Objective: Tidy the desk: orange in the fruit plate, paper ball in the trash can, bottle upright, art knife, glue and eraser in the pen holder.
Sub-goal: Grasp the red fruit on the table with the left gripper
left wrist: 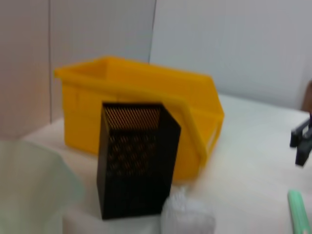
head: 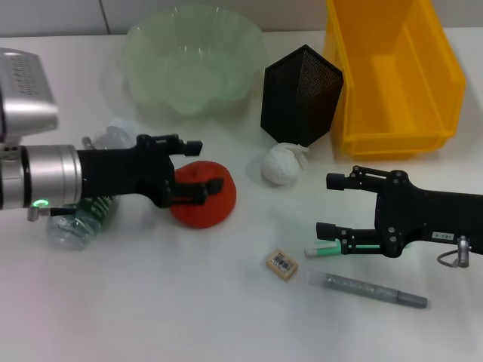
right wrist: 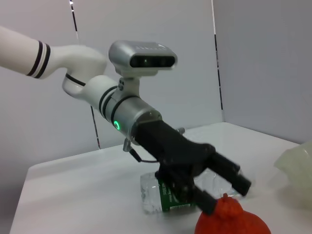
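From my head camera the white surface (head: 151,317) carries the yellow trash can (head: 392,72) at the far right, with the pale-green fruit plate (head: 192,60) far left of it and the black mesh pen holder (head: 300,94) between them, just beside the bin. The bottle (head: 83,219) lies on its side under my left arm; the right wrist camera also shows its green label clearly. My left tool (head: 198,172) is spread wide, one finger above and one across the orange (head: 204,200), not clenched on it. My right tool (head: 332,205) hangs spread over bare surface at the right, its lower finger near a green-and-white stick (head: 324,249). The left wrist camera shows the holder's open top, as the head camera does. A grey pen-shaped thing (head: 373,289) lies at the near edge. The paper ball (head: 281,164) touches the holder's base. The eraser (head: 281,264) sits alone with open room around it.
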You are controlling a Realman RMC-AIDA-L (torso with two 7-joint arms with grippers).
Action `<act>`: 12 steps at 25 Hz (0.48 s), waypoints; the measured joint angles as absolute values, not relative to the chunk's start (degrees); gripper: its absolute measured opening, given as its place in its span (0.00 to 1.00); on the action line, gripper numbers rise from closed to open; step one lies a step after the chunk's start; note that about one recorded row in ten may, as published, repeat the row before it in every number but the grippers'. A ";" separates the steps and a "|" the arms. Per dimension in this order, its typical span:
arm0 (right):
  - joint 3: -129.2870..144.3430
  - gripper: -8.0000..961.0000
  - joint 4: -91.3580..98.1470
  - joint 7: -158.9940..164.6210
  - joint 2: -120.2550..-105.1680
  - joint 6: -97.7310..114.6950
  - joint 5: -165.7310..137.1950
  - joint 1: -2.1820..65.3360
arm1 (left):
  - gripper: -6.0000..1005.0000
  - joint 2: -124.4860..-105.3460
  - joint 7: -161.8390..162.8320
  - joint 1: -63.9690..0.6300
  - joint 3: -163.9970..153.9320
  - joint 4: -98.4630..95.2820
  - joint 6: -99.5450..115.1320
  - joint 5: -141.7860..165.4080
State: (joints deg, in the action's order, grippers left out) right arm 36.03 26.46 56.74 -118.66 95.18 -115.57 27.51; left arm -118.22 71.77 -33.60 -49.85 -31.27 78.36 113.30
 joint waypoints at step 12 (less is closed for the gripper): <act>36.04 0.84 26.24 56.77 -118.74 94.69 -115.57 27.51 | 0.65 -118.39 74.88 -33.35 -55.71 -33.36 73.04 113.42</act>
